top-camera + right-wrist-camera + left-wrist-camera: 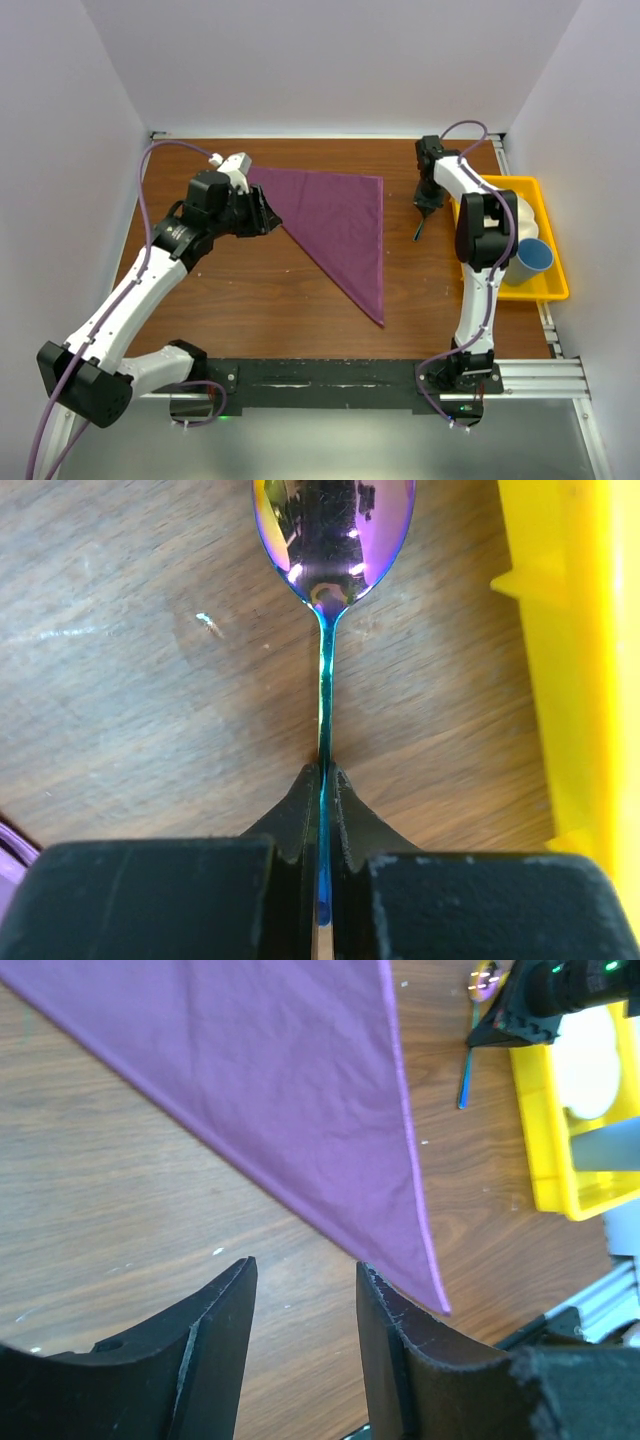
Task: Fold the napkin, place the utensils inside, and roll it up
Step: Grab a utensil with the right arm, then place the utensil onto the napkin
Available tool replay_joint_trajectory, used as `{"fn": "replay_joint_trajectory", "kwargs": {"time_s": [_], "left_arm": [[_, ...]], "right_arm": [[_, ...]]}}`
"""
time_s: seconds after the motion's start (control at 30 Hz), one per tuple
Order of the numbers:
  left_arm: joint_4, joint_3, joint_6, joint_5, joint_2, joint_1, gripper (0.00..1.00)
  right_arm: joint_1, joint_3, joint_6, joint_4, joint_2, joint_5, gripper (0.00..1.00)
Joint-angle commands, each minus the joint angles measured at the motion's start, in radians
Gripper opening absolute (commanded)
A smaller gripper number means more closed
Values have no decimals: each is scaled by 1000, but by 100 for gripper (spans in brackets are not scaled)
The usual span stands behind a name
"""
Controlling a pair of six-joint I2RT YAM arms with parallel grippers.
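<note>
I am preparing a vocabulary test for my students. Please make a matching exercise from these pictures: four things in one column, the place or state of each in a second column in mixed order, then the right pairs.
Column one
1. napkin
2. spoon
3. blue cup
4. left pincer

Column two
A. in the yellow tray
B. open, holding nothing
C. lying as a triangle on the table
D. clamped by its handle in the right pincer

Pairs: 1-C, 2-D, 3-A, 4-B

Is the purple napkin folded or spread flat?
Folded: the napkin lies as a triangle, not a full square.
</note>
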Motion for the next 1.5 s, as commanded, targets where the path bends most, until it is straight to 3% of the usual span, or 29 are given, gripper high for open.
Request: {"fn": "replay_joint_trajectory", "kwargs": {"time_s": [0.0,0.17,0.53,0.7,1.17,1.47], "left_arm": [[66,-8,-50,55,15,4,49],[60,8,-81,50,21,4,48],[-28,37,-101,-37,-66,7,50],[-74,44,-98,-71,-103,12,50],[-64,41,-102,-67,-91,16,50],[-60,37,-107,-68,-89,18,50]], "right_arm": [[43,-18,-212,67,-171,16,0],[252,39,-462,78,-193,-88,0],[583,507,-572,-158,108,-194,0],[627,619,-575,-196,218,-211,0],[632,635,-474,-175,278,-344,0],[632,684,-461,-176,333,-345,0]]}}
